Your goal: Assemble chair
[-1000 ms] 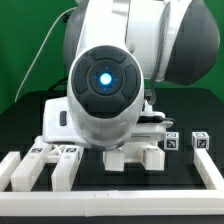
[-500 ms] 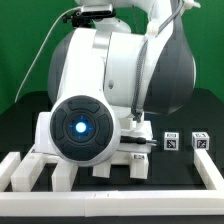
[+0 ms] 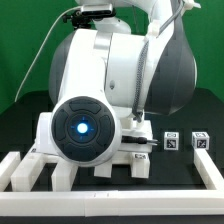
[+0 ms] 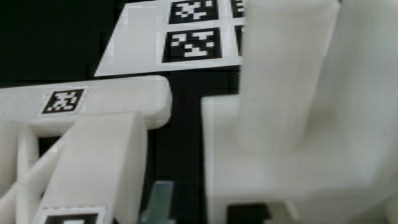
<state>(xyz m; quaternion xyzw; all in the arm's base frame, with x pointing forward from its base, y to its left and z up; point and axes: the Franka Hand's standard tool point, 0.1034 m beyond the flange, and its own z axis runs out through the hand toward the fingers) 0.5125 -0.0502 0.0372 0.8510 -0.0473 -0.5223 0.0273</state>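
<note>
Chair pieces [image 4: 294, 150] flank the fingers [image 4: 160, 203] (pressed together), which sit in the dark gap between two of them

Robot arm [image 3: 120, 80] filled most of the frame, a round joint cap with a blue light [image 3: 82, 128] facing the camera. White chair pieces [image 3: 139, 166] lay partly hidden beneath it on the black table [image 3: 172, 172]. At the exterior view's right, one tagged cube [image 3: 171, 143] and a second cube [image 3: 200, 141] stood near each other, not touching. Front border rail [image 3: 110, 198] ran along the table edge.

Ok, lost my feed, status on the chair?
Claw shut, hold unclear. Tagged chair pieces close by it. Two cubes loose, exterior view's right. Arm hides the rest.
</note>
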